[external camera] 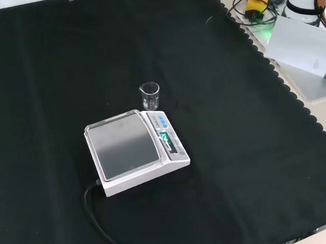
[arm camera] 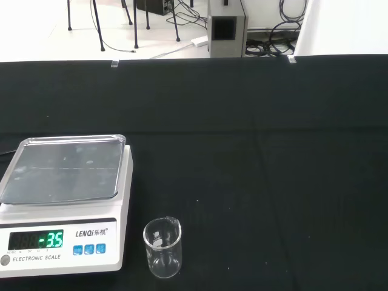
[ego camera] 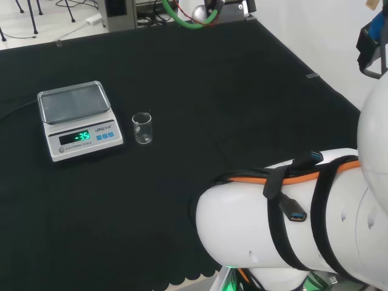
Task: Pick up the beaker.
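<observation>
Locating the small clear glass beaker [ego camera: 142,128] comes first: it stands upright on the black cloth [ego camera: 230,91], left of centre in the head view, and looks empty as far as the glass allows me to judge. In the front view the same beaker [external camera: 149,95] sits just above centre; in the wrist view it [arm camera: 163,247] stands low in the frame, near the bottom edge.

Step in hand, by my judgement: approach. Nothing touches the beaker, so the pick-up has not begun. I cannot tell how my fingers are set.

Next move, as I judge it: bring my palm level with the beaker's wall, from its free side, and curl round the glass below the rim without tipping it.

Surroundings: a white electronic scale with a grey metal pan [ego camera: 79,120] stands just beside the beaker, to its left in the head view and below it in the front view [external camera: 135,151]. A black cable [external camera: 100,223] runs from the scale toward the lower edge of the front view. The scale is the one obstruction; it closes off that side of the beaker. My arm's white link [ego camera: 285,224] occupies the lower right of the head view, well apart from the beaker.
</observation>
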Available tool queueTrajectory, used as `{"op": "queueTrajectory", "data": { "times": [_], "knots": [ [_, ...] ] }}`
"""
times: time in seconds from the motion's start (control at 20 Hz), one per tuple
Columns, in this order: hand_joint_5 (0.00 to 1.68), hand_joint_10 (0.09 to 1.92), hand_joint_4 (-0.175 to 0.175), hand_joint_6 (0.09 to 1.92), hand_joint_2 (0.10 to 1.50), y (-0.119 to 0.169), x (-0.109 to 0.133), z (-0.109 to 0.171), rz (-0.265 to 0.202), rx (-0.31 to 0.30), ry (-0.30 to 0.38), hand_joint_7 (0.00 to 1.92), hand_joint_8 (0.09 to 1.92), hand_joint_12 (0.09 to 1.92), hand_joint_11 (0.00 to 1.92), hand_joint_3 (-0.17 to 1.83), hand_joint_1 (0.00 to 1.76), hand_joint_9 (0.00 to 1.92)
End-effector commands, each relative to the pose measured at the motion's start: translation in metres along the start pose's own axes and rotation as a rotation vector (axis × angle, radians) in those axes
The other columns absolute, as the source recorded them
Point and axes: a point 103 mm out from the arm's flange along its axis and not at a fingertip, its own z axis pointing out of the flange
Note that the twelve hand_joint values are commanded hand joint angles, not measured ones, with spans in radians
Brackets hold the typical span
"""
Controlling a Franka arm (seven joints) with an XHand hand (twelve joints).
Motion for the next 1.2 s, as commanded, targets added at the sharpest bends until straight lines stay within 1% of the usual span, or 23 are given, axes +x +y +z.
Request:
{"op": "queueTrajectory", "data": {
  "times": [0.05, 0.1, 0.15, 0.25, 0.3, 0.35, 0.45, 0.55, 0.7, 0.85, 0.95, 1.1, 1.2],
  "knots": [
    [0.4, 0.76, -0.068, 0.64, 1.08, -0.038, -0.055, -0.103, 0.109, -0.042, 0.031, 0.54, 0.72, 1.4, 0.31, -0.17, 0.75, 0.73],
    [0.38, 0.77, -0.07, 0.61, 1.09, -0.037, -0.058, -0.106, 0.116, -0.042, 0.038, 0.5, 0.73, 1.42, 0.27, -0.17, 0.75, 0.71],
    [0.38, 0.78, -0.071, 0.6, 1.1, -0.034, -0.06, -0.103, 0.119, -0.041, 0.043, 0.48, 0.74, 1.43, 0.25, -0.17, 0.75, 0.69],
    [0.38, 0.79, -0.073, 0.6, 1.1, -0.028, -0.062, -0.093, 0.124, -0.034, 0.059, 0.47, 0.75, 1.44, 0.24, -0.17, 0.75, 0.68],
    [0.38, 0.79, -0.073, 0.6, 1.1, -0.025, -0.063, -0.089, 0.126, -0.02, 0.072, 0.47, 0.76, 1.44, 0.24, -0.17, 0.75, 0.68],
    [0.38, 0.79, -0.074, 0.6, 1.1, -0.022, -0.065, -0.083, 0.123, -0.02, 0.092, 0.47, 0.76, 1.44, 0.24, -0.17, 0.75, 0.68],
    [0.4, 0.8, -0.078, 0.61, 1.1, -0.018, -0.067, -0.073, 0.117, -0.044, 0.118, 0.48, 0.76, 1.44, 0.24, -0.17, 0.75, 0.69],
    [0.43, 0.8, -0.082, 0.63, 1.1, -0.015, -0.068, -0.062, 0.117, -0.061, 0.118, 0.5, 0.77, 1.44, 0.25, -0.17, 0.76, 0.71],
    [0.45, 0.8, -0.084, 0.66, 1.1, -0.008, -0.066, -0.045, 0.119, -0.029, 0.103, 0.53, 0.78, 1.43, 0.27, -0.17, 0.76, 0.73],
    [0.46, 0.8, -0.085, 0.68, 1.1, -0.001, -0.065, -0.03, 0.123, 0.008, 0.107, 0.54, 0.78, 1.42, 0.28, -0.17, 0.77, 0.74],
    [0.46, 0.8, -0.086, 0.68, 1.1, 0.004, -0.065, -0.024, 0.124, 0.02, 0.111, 0.55, 0.78, 1.42, 0.28, -0.17, 0.77, 0.74],
    [0.47, 0.8, -0.086, 0.69, 1.1, 0.011, -0.064, -0.015, 0.121, 0.019, 0.121, 0.55, 0.78, 1.42, 0.28, -0.17, 0.77, 0.74],
    [0.47, 0.8, -0.087, 0.7, 1.1, 0.014, -0.061, -0.006, 0.121, 0.013, 0.11, 0.55, 0.78, 1.42, 0.28, -0.17, 0.77, 0.75]
  ]
}}
